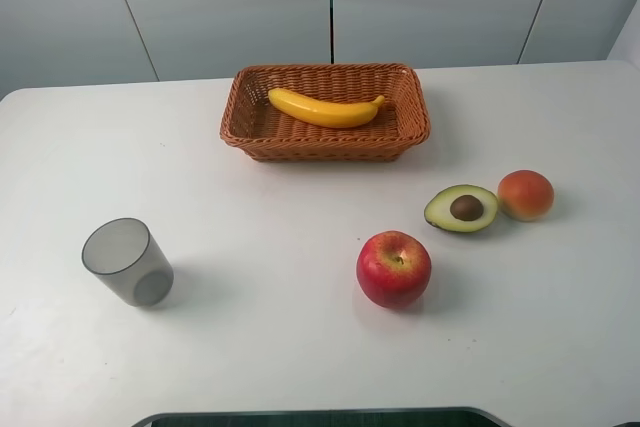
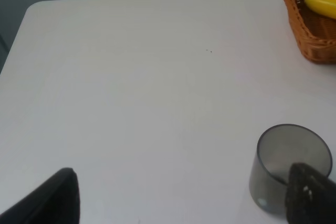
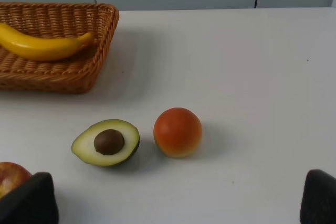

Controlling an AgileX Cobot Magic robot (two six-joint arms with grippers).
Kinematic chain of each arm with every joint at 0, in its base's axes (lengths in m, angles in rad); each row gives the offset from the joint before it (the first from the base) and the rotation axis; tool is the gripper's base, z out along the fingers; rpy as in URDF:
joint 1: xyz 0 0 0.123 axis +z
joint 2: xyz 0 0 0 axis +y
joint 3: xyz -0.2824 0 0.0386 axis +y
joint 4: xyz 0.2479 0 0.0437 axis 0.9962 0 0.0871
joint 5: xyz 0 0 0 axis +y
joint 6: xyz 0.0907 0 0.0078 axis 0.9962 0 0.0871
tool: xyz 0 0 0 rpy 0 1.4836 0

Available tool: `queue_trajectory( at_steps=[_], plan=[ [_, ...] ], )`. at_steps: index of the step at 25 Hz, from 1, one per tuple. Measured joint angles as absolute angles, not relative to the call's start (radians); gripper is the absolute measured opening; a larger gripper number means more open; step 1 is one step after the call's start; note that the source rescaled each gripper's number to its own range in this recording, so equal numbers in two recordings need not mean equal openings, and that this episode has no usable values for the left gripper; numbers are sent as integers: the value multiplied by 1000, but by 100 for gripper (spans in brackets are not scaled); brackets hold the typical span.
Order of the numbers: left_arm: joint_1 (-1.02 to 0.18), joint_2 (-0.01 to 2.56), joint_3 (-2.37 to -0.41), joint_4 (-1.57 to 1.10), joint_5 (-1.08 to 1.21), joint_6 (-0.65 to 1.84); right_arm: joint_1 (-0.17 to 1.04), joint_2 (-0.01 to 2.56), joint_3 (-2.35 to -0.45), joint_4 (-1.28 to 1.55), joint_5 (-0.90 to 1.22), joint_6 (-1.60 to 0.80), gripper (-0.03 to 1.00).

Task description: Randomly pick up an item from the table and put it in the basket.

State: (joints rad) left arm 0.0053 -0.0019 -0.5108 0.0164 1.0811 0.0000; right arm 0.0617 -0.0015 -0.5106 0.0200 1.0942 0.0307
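The yellow banana [image 1: 325, 108] lies inside the orange-brown wicker basket [image 1: 245, 117] at the back middle of the white table [image 1: 260, 327]. It also shows in the right wrist view [image 3: 44, 45] and its tip in the left wrist view [image 2: 321, 3]. Neither gripper shows in the high view. My left gripper [image 2: 178, 203] is open and empty above bare table near the grey cup [image 2: 283, 166]. My right gripper [image 3: 178, 203] is open and empty, back from the avocado half [image 3: 106, 142].
A grey translucent cup [image 1: 127, 262] stands at the front left. A red apple [image 1: 394, 268], a halved avocado [image 1: 461, 208] and an orange-red round fruit [image 1: 526, 194] lie on the right half. The table's back edge meets a grey wall.
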Motion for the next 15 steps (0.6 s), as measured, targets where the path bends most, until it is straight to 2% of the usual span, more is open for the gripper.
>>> queue_trajectory(
  at_steps=[6,15],
  plan=[
    [5,-2,-511,16,1081,0,-57,-1,-511,20,1094,31,100],
    [5,-2,-511,16,1081,0,-57,-1,-511,18,1096,29,100]
  ],
)
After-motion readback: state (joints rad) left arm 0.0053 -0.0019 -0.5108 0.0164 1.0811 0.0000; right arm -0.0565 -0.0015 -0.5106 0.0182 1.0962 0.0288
